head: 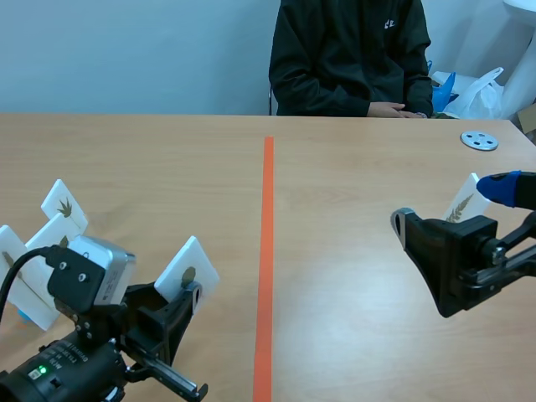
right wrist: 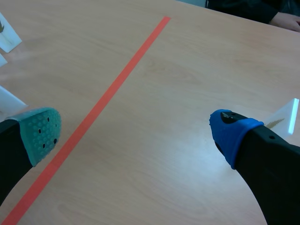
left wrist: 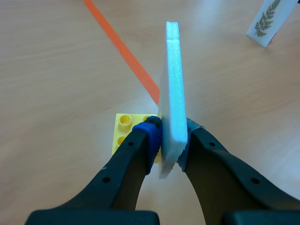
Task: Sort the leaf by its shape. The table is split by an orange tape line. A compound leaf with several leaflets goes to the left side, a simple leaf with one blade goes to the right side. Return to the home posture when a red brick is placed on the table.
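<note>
Leaf card [left wrist: 172,93], white foam, is clamped in the left jaws over a yellow brick [left wrist: 124,127], left of the orange line [head: 268,251]. Right jaws gape wide above the desk [right wrist: 178,117], a fern card [head: 461,203] just beside them.

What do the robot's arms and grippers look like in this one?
Both arms are black. The left arm carries a silver-grey camera box, a black cable and a green light. The right gripper has thick black fingers, one pad grey-green and dotted, the other blue.
</note>
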